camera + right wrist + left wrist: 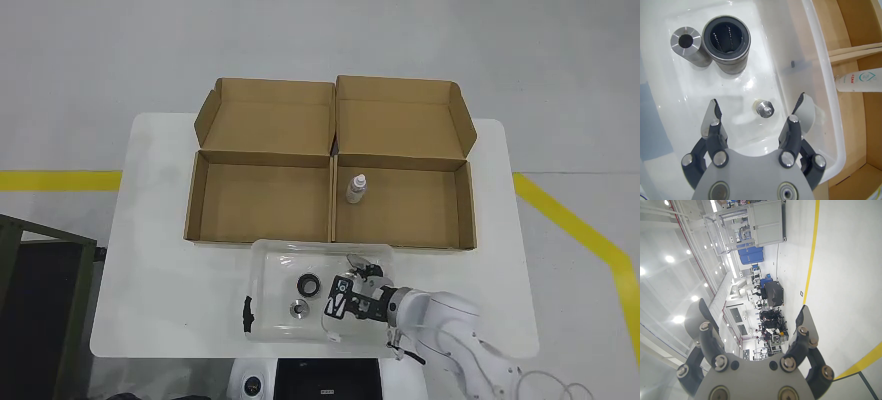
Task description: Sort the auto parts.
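Note:
My right gripper (759,102) hangs open inside the clear plastic bin (831,117), its fingers on either side of a small silver fitting (765,109) lying on the bin floor. Farther in stand a large black-lined bearing sleeve (727,47) and a smaller slotted steel collet (689,47), side by side. In the top view the right gripper (350,290) is over the bin (262,262), with the sleeve (308,286) and the collet (299,309) to its left. A white bottle (356,188) stands in the right cardboard box (440,215). My left gripper (753,311) is open, empty, aimed at the room.
Two open cardboard boxes sit side by side behind the bin; the left box (260,205) holds nothing. A black clip (246,314) sits at the bin's left end. The white bottle (857,80) lies just past the bin's wall in the right wrist view.

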You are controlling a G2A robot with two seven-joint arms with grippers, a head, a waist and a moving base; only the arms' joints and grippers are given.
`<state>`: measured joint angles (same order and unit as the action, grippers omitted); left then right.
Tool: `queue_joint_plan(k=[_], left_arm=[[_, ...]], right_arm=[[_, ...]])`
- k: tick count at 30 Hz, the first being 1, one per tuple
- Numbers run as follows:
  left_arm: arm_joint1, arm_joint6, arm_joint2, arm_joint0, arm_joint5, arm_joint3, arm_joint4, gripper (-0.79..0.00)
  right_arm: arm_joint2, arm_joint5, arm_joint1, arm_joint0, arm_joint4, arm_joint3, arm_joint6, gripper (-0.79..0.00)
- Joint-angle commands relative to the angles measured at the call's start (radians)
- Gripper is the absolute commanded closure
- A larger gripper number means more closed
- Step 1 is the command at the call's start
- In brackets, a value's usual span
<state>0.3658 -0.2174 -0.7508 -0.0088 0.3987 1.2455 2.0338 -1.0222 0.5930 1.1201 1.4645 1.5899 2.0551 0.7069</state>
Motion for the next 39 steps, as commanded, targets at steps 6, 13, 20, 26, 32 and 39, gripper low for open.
queue_joint_plan(k=[6, 13, 20, 26, 32, 39], left_arm=[[0.0, 0.0, 0.0, 0.0, 0.0, 0.0, 0.0, -0.785], [0.0, 0.0, 0.0, 0.0, 0.0, 0.0, 0.0, -0.785], [0.0, 0.0, 0.0, 0.0, 0.0, 0.0, 0.0, -0.785], [0.0, 0.0, 0.0, 0.0, 0.0, 0.0, 0.0, -0.785], [0.0, 0.0, 0.0, 0.0, 0.0, 0.0, 0.0, -0.785], [0.0, 0.0, 0.0, 0.0, 0.0, 0.0, 0.0, -0.785]], right_arm=[[0.021, -0.02, 0.005, -0.024, 0.014, -0.017, 0.043, -0.505], [0.046, -0.053, 0.011, -0.041, 0.043, -0.021, 0.089, -0.339], [0.051, -0.059, 0.012, -0.04, 0.049, -0.004, 0.098, -0.062], [0.049, -0.048, 0.011, -0.03, 0.039, 0.015, 0.071, 0.0], [0.026, -0.014, 0.006, -0.017, -0.008, 0.023, 0.005, 0.0], [-0.014, 0.004, -0.003, 0.008, -0.044, 0.03, -0.069, 0.0]])
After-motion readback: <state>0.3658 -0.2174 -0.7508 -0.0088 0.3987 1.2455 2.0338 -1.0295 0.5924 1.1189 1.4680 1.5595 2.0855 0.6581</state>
